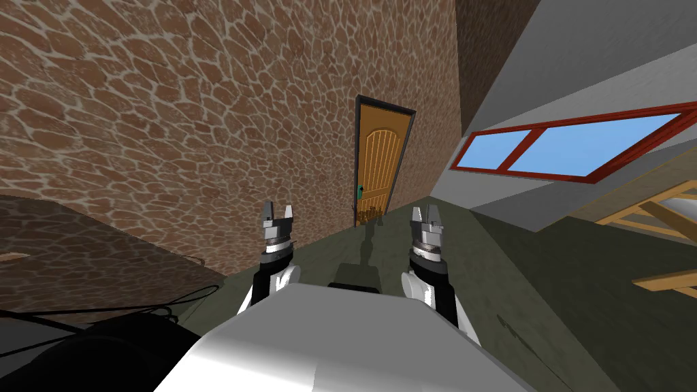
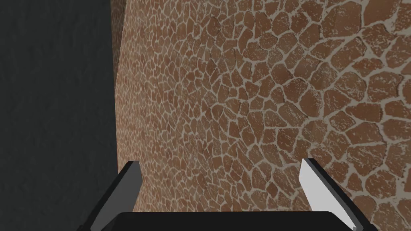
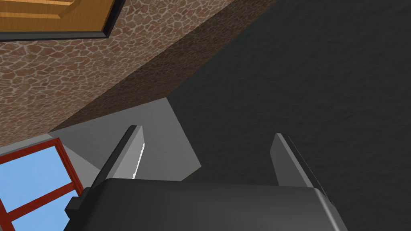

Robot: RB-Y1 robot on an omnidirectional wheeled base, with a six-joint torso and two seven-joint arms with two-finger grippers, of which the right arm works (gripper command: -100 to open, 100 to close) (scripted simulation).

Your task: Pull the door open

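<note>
Head view: orange door (image 1: pixel 380 163) stood shut at 12 o'clock, well ahead; left hand (image 1: pixel 278 211) and right hand (image 1: pixel 425 211) were released, holding nothing; approach, grasp of green handle (image 1: pixel 358 193) and pull judged outstanding.

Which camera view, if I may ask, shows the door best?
The head view: the whole orange door with its green handle. The right wrist view catches one corner; the left wrist faces the stone wall.

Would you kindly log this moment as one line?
door: shut, far ahead | handle: untouched | left tool: open, empty | right tool: open, empty
</note>
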